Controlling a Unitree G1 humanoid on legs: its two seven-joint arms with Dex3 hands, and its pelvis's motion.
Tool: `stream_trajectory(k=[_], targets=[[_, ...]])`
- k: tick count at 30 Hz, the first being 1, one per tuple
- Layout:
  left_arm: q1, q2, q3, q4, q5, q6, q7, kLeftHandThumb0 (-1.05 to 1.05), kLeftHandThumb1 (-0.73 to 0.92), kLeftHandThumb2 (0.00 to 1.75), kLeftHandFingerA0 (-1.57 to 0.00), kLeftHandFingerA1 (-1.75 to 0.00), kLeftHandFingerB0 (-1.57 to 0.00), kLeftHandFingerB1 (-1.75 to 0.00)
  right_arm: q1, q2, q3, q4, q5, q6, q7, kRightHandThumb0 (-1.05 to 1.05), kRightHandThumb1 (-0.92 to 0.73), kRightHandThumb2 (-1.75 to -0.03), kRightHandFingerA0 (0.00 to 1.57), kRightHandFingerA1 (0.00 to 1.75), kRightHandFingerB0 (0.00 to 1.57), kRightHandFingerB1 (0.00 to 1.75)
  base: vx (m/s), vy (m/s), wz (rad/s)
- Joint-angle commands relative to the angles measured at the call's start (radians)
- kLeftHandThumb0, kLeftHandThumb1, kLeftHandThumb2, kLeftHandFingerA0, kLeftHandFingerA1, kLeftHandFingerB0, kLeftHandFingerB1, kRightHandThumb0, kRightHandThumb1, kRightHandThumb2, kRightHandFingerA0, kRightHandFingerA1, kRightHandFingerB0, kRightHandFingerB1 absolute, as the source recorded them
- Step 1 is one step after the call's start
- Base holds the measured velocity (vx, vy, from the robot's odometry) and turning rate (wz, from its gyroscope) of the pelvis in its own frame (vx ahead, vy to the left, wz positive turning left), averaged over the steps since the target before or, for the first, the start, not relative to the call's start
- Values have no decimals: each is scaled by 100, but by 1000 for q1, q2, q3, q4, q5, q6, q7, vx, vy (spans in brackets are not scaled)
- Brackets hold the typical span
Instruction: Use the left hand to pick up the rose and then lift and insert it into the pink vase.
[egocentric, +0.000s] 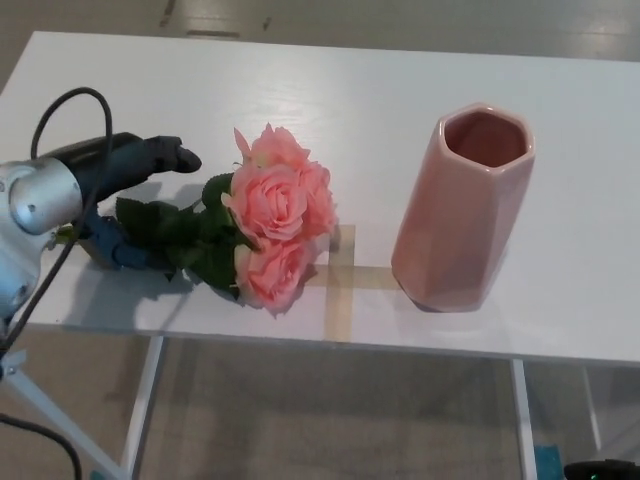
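Pink roses (272, 225) lie flat on the white surface (350, 100), left of the middle of the frame, with their green leaves (175, 225) pointing left. The left robot hand (125, 195) is at the left edge, its fingers (165, 153) spread wide around the stems, one above and one below. The pink vase (460, 210) stands upright at the right, well apart from the roses.

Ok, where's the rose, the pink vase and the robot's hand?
rose (268, 200): head view, middle bloom.
pink vase (455, 225): head view, front wall.
left hand (130, 170): head view, dark knuckles over the stems.
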Motion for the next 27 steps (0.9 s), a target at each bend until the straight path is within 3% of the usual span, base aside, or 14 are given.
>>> stream_trajectory(k=[1,10,12,13,14,15,18,19,20,21,22,23,24,27], targets=[[12,-27,-15,-9,73,15,36,-58,42,54,-4,-23,-14,-27,6,-9,0,4,8,-3,12,-34,-66,-60,58,41,52,38,0,0,0],[23,-75,-19,25,114,22,76,-59,43,54,-4,-23,-14,-27,-3,-4,4,7,5,7,6,-35,-66,-60,58,41,53,38,0,0,0],[13,-92,-34,73,130,-2,104,-57,45,55,-10,-25,-15,-28,-7,-5,1,8,9,8,6,-35,-66,-60,59,41,54,39,0,0,0],[12,-96,-41,89,137,-23,116,-56,44,69,-30,-41,-11,-35,-8,-5,2,9,8,7,5,-35,-66,-60,60,41,54,39,0,0,0],[10,-98,-43,97,140,-32,121,-56,44,69,-30,-41,-11,-35,-8,-5,2,10,8,7,4,-35,-66,-60,60,41,54,39,0,0,0],[12,-102,-39,104,131,-48,125,-32,38,87,-58,-65,-5,-44,-8,-6,3,9,7,7,5,-35,-66,-60,60,41,54,39,0,0,0],[10,-106,-36,116,130,-62,130,-32,38,87,-58,-65,-5,-44,-8,-6,3,9,7,7,5,-35,-66,-60,60,41,54,39,0,0,0],[28,-124,-7,126,87,-87,139,-29,65,59,-82,-110,-26,-30,-10,-4,8,6,3,8,4,-36,-66,-59,60,41,54,39,0,0,0],[33,-130,-3,128,83,-90,139,-22,73,63,-80,-124,-33,-32,-10,-4,9,5,1,7,4,-36,-66,-59,60,41,53,38,0,0,0],[36,-135,-2,129,86,-92,137,-22,73,63,-80,-124,-33,-32,-10,-5,10,6,1,6,4,-36,-66,-59,60,41,53,38,0,0,0],[36,-135,-22,106,115,-64,117,-20,79,63,-102,-88,-47,-35,-11,-5,9,7,3,8,6,-36,-66,-59,60,41,53,38,0,0,0],[36,-135,-30,97,127,-53,109,-20,79,63,-102,-88,-47,-35,-12,-5,9,7,4,8,6,-36,-66,-59,60,41,53,38,0,0,0],[31,-137,-40,97,140,-43,102,-21,81,64,-112,-63,-53,-37,-12,-5,9,7,5,9,6,-36,-66,-59,60,41,53,38,0,0,0],[26,-141,-54,97,154,-21,85,-20,81,64,-112,-61,-60,-39,-11,-6,11,8,4,9,6,-36,-66,-59,60,41,53,39,0,0,0]])
